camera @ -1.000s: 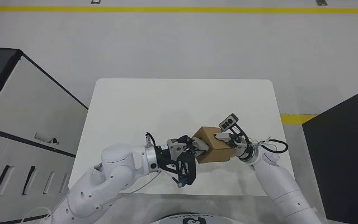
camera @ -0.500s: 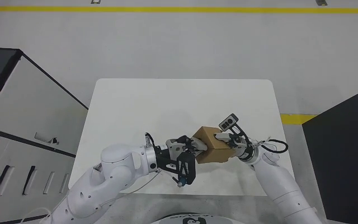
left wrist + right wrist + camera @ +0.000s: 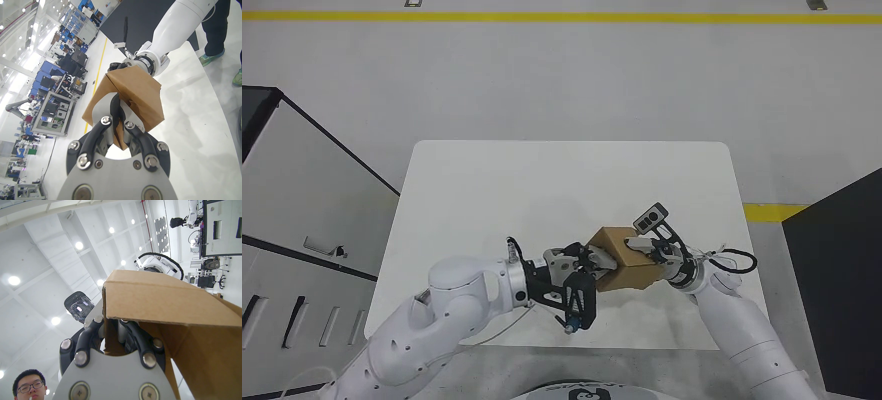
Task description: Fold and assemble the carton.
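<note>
Carton (image 3: 622,258) between both arms, left gripper (image 3: 117,110) pinching one end's flap, right gripper (image 3: 112,330) clamping opposite wall, tips hidden by cardboard.

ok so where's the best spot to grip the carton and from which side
Pinch one thin wall or flap at an end of the carton, coming in end-on. The body looks too wide for the jaws, while a cardboard edge slips between them: the left gripper and right gripper each hold one that way, at opposite ends.
</note>
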Tool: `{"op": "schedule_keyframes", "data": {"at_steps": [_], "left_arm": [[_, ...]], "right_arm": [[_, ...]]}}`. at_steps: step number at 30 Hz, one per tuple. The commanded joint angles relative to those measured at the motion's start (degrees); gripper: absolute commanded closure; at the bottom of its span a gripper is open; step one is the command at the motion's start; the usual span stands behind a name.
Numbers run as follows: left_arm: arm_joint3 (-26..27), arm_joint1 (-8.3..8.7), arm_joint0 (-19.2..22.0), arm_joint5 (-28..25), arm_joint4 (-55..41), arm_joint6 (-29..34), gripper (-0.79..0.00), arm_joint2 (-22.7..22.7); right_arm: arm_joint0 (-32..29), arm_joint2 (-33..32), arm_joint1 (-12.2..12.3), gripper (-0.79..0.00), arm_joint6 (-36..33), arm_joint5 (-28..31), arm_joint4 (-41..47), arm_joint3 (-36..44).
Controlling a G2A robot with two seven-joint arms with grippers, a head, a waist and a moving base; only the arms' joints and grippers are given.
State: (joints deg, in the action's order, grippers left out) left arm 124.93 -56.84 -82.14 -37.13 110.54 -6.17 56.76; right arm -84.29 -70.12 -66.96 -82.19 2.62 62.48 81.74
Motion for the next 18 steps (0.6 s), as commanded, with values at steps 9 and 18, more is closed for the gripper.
{"op": "schedule_keyframes", "data": {"at_steps": [9, 18], "left_arm": [[0.9, 0.45, -1.3, 0.8, -1.8, -0.1, 0.0, 3.6], [2.0, 1.14, -3.9, 1.3, -3.8, -2.4, 0.0, 8.4]], "right_arm": [[0.0, 0.0, 0.0, 0.0, 0.0, 0.0, 0.0, 0.0], [-0.4, -0.1, 0.0, 0.0, 1.6, -0.2, -0.1, 1.2]]}}
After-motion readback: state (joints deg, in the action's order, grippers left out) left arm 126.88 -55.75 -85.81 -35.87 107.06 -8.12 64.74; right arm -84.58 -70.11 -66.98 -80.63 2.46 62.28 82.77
